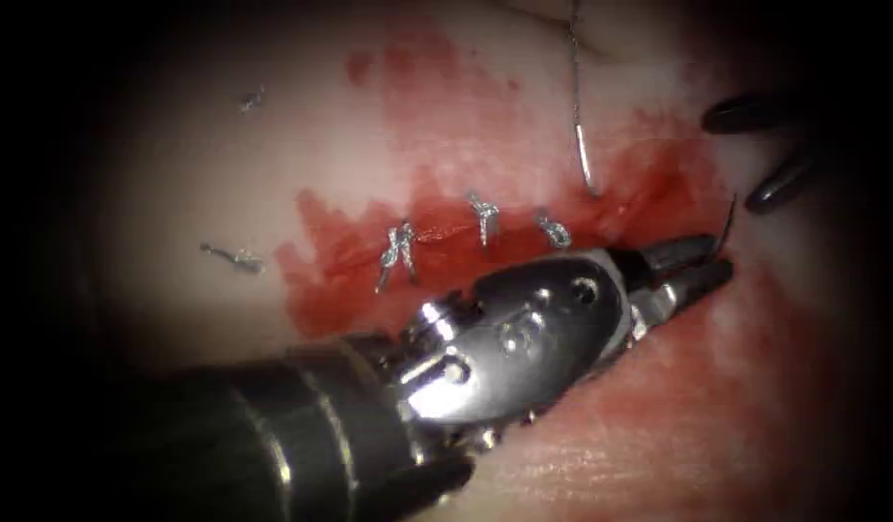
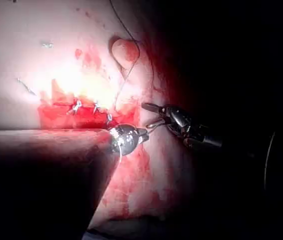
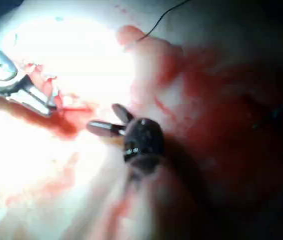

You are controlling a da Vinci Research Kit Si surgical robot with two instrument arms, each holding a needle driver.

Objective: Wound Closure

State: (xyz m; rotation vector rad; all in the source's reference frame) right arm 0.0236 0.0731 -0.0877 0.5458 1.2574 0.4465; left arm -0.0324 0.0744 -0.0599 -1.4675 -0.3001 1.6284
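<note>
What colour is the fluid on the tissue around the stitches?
Red; the fluid on the tissue shows best in the endoscope view.

Left pincer (image 2: 146,134) near open right pincer (image 2: 151,115)

Pale tissue (image 1: 273,174) is seen as the supporting surface. Red fluid (image 1: 446,106) is spread around the cut (image 1: 456,232), which is crossed by three knotted stitches (image 1: 483,215). Two cut thread ends (image 1: 236,257) lie on it left of the cut.

Needle (image 1: 728,220) right of cut (image 1: 466,234) (tissue (image 1: 273,164)).
</note>
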